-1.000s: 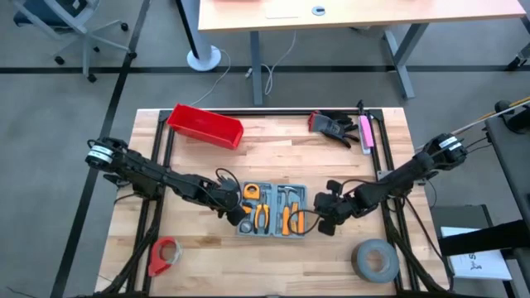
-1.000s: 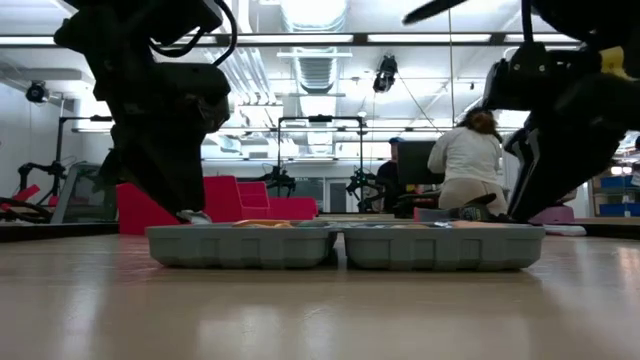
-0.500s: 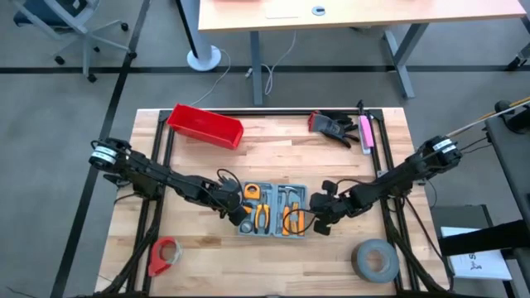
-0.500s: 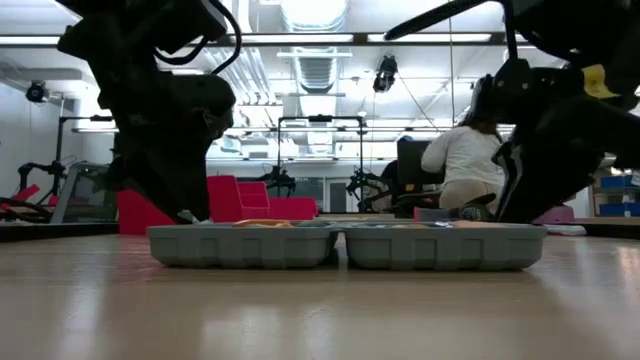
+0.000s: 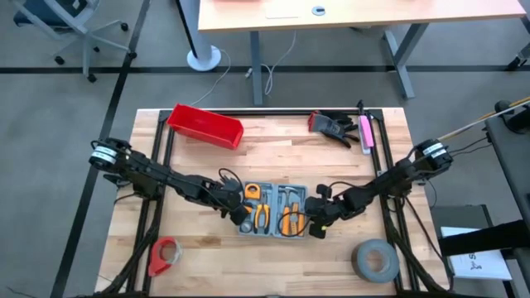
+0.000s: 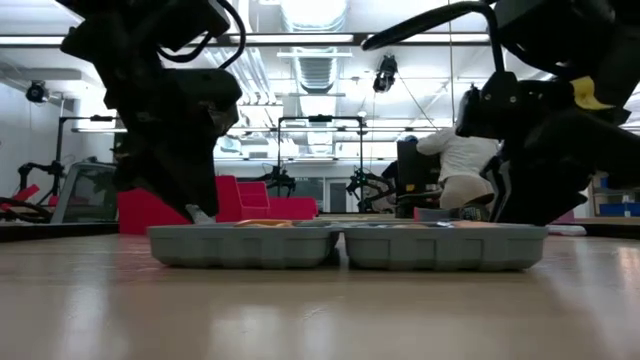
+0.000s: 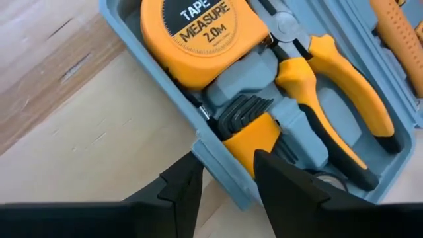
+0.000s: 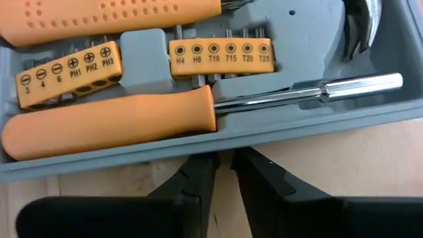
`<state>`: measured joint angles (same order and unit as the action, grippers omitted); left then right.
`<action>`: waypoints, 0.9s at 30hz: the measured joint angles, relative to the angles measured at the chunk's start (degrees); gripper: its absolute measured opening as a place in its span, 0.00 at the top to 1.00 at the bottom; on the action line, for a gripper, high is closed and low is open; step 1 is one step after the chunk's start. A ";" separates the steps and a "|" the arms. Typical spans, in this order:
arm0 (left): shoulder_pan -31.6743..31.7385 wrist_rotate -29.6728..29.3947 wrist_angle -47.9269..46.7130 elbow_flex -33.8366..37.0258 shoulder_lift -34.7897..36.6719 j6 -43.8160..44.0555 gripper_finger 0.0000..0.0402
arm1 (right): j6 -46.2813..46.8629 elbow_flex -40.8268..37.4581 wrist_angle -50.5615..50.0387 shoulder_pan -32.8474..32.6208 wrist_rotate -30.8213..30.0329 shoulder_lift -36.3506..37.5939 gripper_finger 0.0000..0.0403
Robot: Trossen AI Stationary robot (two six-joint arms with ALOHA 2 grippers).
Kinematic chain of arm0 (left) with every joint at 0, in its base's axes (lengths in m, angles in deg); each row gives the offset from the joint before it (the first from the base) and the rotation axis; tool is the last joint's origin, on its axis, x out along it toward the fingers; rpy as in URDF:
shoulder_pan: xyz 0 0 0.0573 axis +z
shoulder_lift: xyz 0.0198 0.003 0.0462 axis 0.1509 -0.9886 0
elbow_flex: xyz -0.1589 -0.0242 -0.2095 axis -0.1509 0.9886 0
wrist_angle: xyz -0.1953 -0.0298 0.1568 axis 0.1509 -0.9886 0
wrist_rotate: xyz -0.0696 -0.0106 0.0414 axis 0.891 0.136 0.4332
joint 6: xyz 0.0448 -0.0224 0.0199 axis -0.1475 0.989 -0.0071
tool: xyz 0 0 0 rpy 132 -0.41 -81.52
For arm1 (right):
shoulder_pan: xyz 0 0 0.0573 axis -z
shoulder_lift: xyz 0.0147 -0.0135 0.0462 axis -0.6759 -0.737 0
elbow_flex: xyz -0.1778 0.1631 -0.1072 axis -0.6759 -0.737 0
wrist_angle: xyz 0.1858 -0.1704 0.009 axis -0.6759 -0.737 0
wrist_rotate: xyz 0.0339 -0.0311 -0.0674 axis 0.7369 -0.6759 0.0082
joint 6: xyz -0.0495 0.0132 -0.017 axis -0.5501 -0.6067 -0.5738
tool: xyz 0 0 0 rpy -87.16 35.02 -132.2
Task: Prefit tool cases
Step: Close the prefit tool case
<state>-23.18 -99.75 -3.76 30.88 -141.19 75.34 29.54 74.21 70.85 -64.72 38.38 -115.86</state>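
The grey-blue tool case (image 5: 273,210) lies open and flat on the wooden table, its bottom on the boards. Orange-handled tools sit in its recesses: a tape measure (image 7: 198,36), pliers (image 7: 337,99), a screwdriver (image 8: 112,125) and bit holders (image 8: 221,54). My left gripper (image 5: 242,218) is at the case's left side, near its near corner, partly open astride the wall. My right gripper (image 5: 316,225) is at the case's right side. Its fingers (image 8: 198,175) are almost together, with a narrow empty gap, and their tips are at the outer wall (image 8: 277,135). My left gripper has the case's left side wall (image 7: 221,162) between its two fingers, one finger (image 7: 182,192) outside the case and the other (image 7: 281,182) inside, over the yellow hex-key holder. The fingers slant down from the table's left. The case stays flat on the table. My right gripper's fingertips are at the foot of the case's right wall, but whether they touch it I cannot tell.
A red bin (image 5: 205,126) stands at the far left, and black gloves (image 5: 333,126) and a pink tool (image 5: 365,132) lie at the far right. A grey tape roll (image 5: 374,259) lies near right and a red tape dispenser (image 5: 164,255) near left. A person sits beyond the table (image 6: 462,160).
My right gripper has moved toward the table's left and down, coming up to the case's right side. The case has not moved.
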 joint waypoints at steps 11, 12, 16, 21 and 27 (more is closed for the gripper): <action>0.02 -0.03 -0.26 0.00 0.00 -0.07 0.83 | -0.54 0.32 0.05 0.22 0.37 0.18 0.84; 0.02 -0.03 -0.28 0.00 0.00 -0.06 0.85 | -0.54 0.32 0.05 0.22 0.39 0.18 0.84; 0.04 -0.33 -0.33 0.04 0.00 -0.39 0.92 | -0.53 0.32 0.16 0.22 0.55 0.19 0.85; 0.04 -0.40 -0.33 0.07 0.00 -0.44 0.93 | -0.35 0.32 0.60 0.20 0.62 0.20 0.88; 0.04 -0.14 -0.60 0.07 0.17 -0.12 0.93 | -0.35 0.32 1.80 0.17 1.15 0.20 0.88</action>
<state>-23.14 -99.90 -4.36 30.95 -141.02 75.22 29.19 74.53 72.64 -64.55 39.53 -115.66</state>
